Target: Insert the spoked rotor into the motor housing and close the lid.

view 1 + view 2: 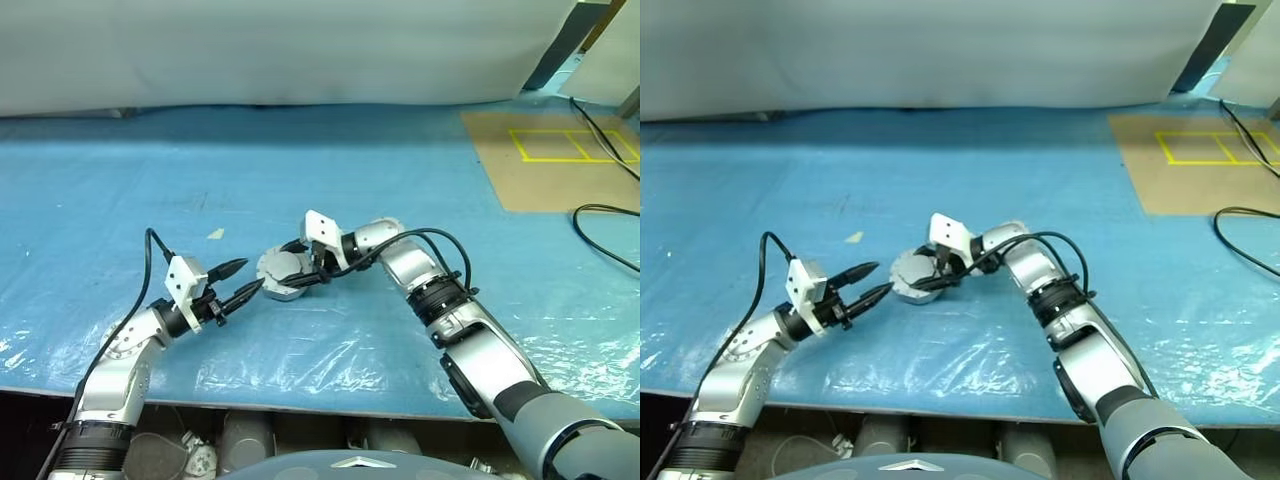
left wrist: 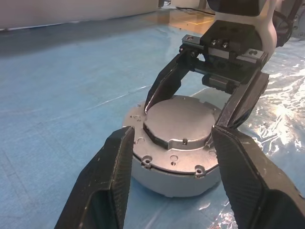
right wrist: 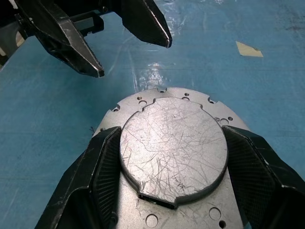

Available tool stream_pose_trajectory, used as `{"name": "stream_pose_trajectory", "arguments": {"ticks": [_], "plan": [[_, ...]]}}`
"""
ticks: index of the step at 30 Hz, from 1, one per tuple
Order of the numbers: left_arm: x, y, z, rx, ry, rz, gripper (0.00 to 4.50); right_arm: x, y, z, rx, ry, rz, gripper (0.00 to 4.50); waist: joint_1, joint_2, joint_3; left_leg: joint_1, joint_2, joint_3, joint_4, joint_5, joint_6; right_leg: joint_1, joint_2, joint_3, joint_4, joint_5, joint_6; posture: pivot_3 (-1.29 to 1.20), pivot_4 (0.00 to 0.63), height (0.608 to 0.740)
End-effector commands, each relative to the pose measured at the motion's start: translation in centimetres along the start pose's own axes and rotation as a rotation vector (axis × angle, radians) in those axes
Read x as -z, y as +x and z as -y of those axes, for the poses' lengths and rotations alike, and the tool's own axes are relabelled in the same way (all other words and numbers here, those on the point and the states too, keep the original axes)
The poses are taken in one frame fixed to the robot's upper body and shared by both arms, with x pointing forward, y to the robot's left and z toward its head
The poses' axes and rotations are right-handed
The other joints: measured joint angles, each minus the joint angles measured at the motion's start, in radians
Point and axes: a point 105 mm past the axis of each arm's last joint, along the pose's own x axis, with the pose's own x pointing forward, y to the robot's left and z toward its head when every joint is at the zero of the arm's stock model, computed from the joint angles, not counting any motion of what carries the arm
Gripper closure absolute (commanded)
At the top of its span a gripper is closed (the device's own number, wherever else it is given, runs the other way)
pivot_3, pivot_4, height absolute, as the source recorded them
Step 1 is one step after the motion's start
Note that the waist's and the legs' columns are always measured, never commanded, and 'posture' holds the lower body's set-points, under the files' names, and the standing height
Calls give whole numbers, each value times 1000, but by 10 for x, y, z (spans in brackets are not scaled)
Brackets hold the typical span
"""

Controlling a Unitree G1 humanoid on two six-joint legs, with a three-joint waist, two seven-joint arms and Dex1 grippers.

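Observation:
The motor housing (image 2: 167, 177), a short silver cylinder, stands on the blue table (image 1: 330, 170) in front of me. The lid (image 3: 172, 144) lies on top of it, plain pale grey face up, and covers the inside. My right gripper (image 2: 182, 117) reaches in from the right, with a black finger pressed against each side of the lid's raised round part. My left gripper (image 1: 250, 273) is open just left of the housing, tips pointing at it and not touching it. The spoked rotor is hidden.
A brown board (image 1: 560, 160) marked with yellow tape lies at the back right, with black cables (image 1: 605, 215) running beside it. A small tape scrap (image 1: 216, 234) lies behind the left gripper. Crinkled clear film (image 1: 300, 365) covers the table's near edge.

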Motion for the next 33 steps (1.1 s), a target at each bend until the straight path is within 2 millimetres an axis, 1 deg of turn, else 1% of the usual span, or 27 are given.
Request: {"name": "stream_pose_trajectory", "arguments": {"ticks": [1, 2, 3, 7, 10, 12, 17, 18, 20, 21, 24, 26, 27, 30, 33], "plan": [[-8, 5, 3, 20, 24, 23, 1778, 60, 4, -15, 5, 119, -203, 1537, -2, 1, 0, 2, 0, 0, -2, 0, 0, 2, 0, 0, -1, -1, 1, 0, 150, 740], [-7, 7, 3, 22, 25, 23, 1778, 64, 3, -15, 10, 133, -217, 1537, -3, 1, -1, 3, 0, 0, -3, 0, 0, 3, 0, 0, -2, -3, 6, 0, 150, 740], [-7, 7, 3, 23, 27, 22, 1778, 67, 3, -15, 14, 139, -227, 1537, -3, 2, -1, 4, 0, 0, -4, 0, 0, 3, 0, 0, -2, -4, 7, 0, 150, 740], [-7, 14, 0, 23, 31, 22, 1778, 76, 0, -21, -1, 147, -251, 1537, -4, 3, -5, 5, 0, 0, -6, 0, 0, 4, 0, 0, -5, -4, 7, 0, 150, 740], [-2, 20, 0, 35, 18, -4, 1778, 76, 0, -24, -15, 158, -238, 1537, -4, 7, -10, 6, 0, 0, -7, 0, 0, 5, 0, 0, -6, -4, 7, 0, 150, 740], [1, 24, -2, 35, 12, -13, 1778, 75, 0, -24, -12, 162, -235, 1537, -5, 8, -12, 6, 0, 0, -7, 0, 0, 6, 0, 0, -7, -2, 4, 0, 150, 740], [9, 28, -8, 26, 8, -44, 1778, 70, 0, -21, -5, 160, -221, 1537, -5, 7, -15, 6, 0, 0, -9, 0, 0, 7, 0, 0, -10, -1, 2, 0, 150, 740], [9, 30, -8, 27, 14, -41, 1967, 69, -1, -20, -1, 161, -219, 1537, -5, 7, -15, 6, -1, 0, -10, 0, 0, 7, 0, 0, -10, -1, 2, 0, 150, 740], [1, 34, -8, 38, 2, 6, 2338, 69, -1, -19, 5, 164, -216, 1537, -5, 7, -15, 6, -1, 0, -11, 0, 0, 6, 0, 0, -11, -2, 4, 0, 150, 740], [-2, 36, -6, 50, -5, 21, 2601, 69, -1, -19, 7, 165, -217, 1537, -5, 6, -15, 6, -1, 0, -12, 0, 0, 6, 0, 0, -11, -3, 5, 0, 150, 740], [-11, 38, -2, 78, -33, 71, 3624, 70, -3, -19, 11, 166, -224, 1537, -5, 6, -15, 6, -1, 0, -13, 0, 0, 5, 0, 0, -12, -1, 2, 0, 150, 740], [-12, 39, -1, 91, -38, 78, 4275, 72, -4, -19, 12, 165, -229, 1537, -5, 6, -15, 6, -1, 0, -15, 0, 0, 5, 0, 0, -12, -1, 2, 0, 150, 740], [-11, 38, 0, 99, -42, 69, 4442, 72, -4, -20, 11, 166, -229, 1537, -5, 6, -15, 6, -1, 0, -16, 0, 0, 5, 0, 0, -13, -1, 2, 0, 150, 740], [-1, 37, -8, 54, 4, 15, 4442, 72, -4, -21, 11, 166, -227, 1537, -5, 6, -15, 5, -1, 0, -17, 0, 0, 3, 0, 0, -14, -1, 2, 0, 150, 740], [3, 36, -10, 53, 27, -14, 4442, 72, -4, -22, 11, 168, -226, 1537, -6, 6, -15, 5, -1, 0, -18, 0, 0, 3, 0, 0, -15, -1, 2, 0, 150, 740]]}}
